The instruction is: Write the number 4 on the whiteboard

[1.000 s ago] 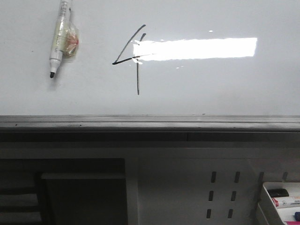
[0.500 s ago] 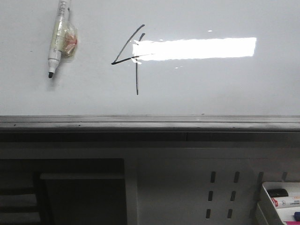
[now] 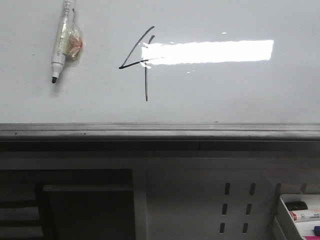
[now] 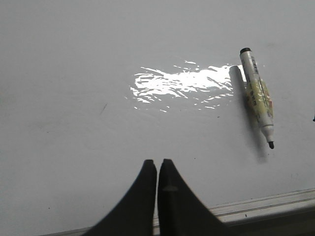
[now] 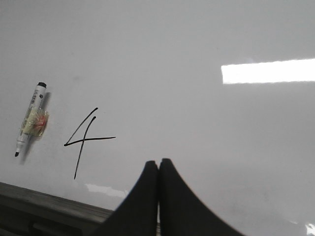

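Black marker strokes of the number 4 (image 3: 141, 62) already sit on the whiteboard (image 3: 225, 95), left of the bright light reflection, with the marker (image 3: 61, 42) stuck to the board at upper left.

Both the left gripper (image 4: 158, 164) and right gripper (image 5: 158, 164) have their fingers pressed together with nothing between them. My guess: the marker is light, stiff and slick plastic, so pinch it mid-barrel near the taped bit (looks like tape or a magnet, can't tell). Fresh ink probably smears, so keep off the strokes; the glossy board itself looks rigid.
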You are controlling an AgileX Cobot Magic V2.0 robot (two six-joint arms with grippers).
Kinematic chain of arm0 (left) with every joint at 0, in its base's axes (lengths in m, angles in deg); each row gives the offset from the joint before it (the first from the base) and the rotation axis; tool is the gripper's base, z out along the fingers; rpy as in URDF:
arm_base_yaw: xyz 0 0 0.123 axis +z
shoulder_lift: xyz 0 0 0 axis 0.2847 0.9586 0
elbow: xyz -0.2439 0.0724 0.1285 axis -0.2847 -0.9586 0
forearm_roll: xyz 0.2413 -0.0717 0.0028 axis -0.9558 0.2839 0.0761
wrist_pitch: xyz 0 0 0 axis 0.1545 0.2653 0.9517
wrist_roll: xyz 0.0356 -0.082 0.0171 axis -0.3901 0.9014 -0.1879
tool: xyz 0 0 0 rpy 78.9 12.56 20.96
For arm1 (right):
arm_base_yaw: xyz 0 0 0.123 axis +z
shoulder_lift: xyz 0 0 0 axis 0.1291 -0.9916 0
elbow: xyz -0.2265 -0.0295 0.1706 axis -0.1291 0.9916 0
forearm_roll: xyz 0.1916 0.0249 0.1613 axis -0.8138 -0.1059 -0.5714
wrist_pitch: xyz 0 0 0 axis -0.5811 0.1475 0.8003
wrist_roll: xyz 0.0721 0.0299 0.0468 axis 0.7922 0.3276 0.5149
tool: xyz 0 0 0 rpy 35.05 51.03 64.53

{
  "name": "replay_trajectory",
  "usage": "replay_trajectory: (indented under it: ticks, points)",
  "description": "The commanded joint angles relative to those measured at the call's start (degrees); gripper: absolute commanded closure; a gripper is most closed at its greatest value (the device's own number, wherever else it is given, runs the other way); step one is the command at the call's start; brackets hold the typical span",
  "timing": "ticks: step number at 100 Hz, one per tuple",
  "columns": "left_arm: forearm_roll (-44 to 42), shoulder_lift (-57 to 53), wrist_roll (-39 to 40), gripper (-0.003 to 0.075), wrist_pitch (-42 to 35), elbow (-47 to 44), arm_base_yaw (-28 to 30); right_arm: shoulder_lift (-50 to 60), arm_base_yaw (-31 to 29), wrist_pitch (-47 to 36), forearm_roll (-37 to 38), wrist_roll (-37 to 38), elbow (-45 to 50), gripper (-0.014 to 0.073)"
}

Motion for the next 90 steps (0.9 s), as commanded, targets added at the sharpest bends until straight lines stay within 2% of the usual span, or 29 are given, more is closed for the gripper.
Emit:
replay_trajectory:
  ticks: [1, 9, 12, 16, 18, 28, 34, 38, 54, 67, 72, 90]
  points:
    - [0.5, -1.5, 0.6, 0.0741, -3.9, -1.6, -0.5, -0.6, -0.2, -3.1, -0.8, -0.6, -1.4, 0.0648]
    - [0.5, -1.5, 0.6, 0.0741, -3.9, -1.6, -0.5, -0.6, -0.2, -6.8, 4.8, 0.5, -1.2, 0.0648]
    - [0.5, -1.5, 0.6, 0.0741, -3.9, -1.6, -0.5, -0.6, -0.2, -8.8, 9.6, 3.3, -0.8, 0.0648]
    - [0.5, -1.5, 0.6, 0.0741, -3.9, -1.6, -0.5, -0.6, -0.2, -11.8, 16.8, 10.5, -0.3, 0.0648]
    - [0.5, -1.5, 0.6, 0.0741, -3.9, -1.6, -0.5, -0.7, -0.2, -13.5, 24.1, 15.0, 0.3, 0.0648]
    - [0.5, -1.5, 0.6, 0.0741, -3.9, -1.6, -0.5, -0.7, -1.3, -18.8, 51.0, 37.4, 2.8, 0.0648]
    - [0.5, -1.5, 0.6, 0.0741, -3.9, -1.6, -0.5, -0.6, -3.0, -17.9, 61.2, 47.5, 4.2, 0.0648]
    - [0.5, -1.5, 0.6, 0.0741, -3.9, -1.6, -0.5, -0.1, -4.4, -16.1, 65.6, 50.7, 4.8, 0.0648]
    - [0.5, -1.5, 0.6, 0.0741, -3.9, -1.6, -0.5, 3.5, -7.8, -14.7, 71.1, 51.8, 8.8, 0.0648]
    - [0.5, -1.5, 0.6, 0.0741, -3.9, -1.6, -0.5, 5.6, -9.0, -14.8, 71.2, 51.8, 12.7, 0.0648]
    - [0.5, -1.5, 0.6, 0.0741, -3.9, -1.6, -0.5, 6.7, -9.5, -11.5, 71.3, 51.8, 12.5, 0.0648]
    - [0.5, -1.5, 0.6, 0.0741, -3.9, -1.6, -0.5, 9.0, -11.7, -10.7, 72.7, 51.8, 12.5, 0.0648]
